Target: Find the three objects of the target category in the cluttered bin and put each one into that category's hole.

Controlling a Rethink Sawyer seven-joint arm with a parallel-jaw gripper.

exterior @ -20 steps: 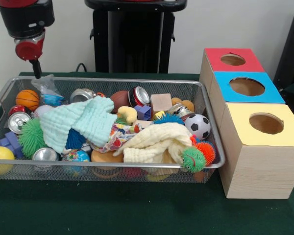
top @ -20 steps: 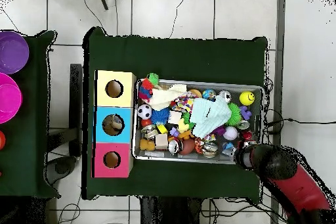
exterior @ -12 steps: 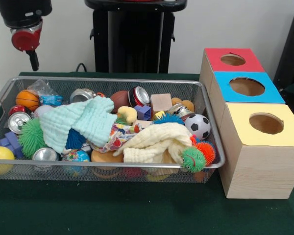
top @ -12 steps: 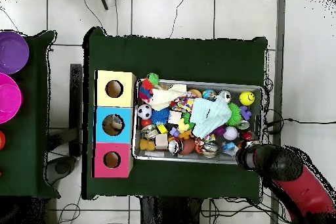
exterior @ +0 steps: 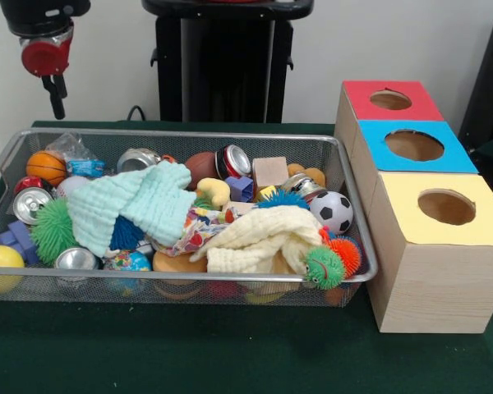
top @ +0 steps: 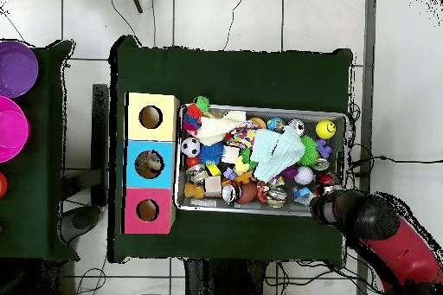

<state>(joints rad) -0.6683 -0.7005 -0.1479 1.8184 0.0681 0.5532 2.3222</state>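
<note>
Hovering above wire-mesh bin's (exterior: 345, 205) corner beside clear plastic bag (exterior: 76, 149): red-black gripper (exterior: 56, 97), empty, opening unclear.

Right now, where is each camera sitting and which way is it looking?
Front view: sits across the table, raised, looking at the wire bin and three boxes; the arm's hand hangs at top left.
Overhead view: sits above, looking straight down at the table; the red and black arm shows at bottom right.
Both show the bin, the mint cloth and the soccer ball.
</note>
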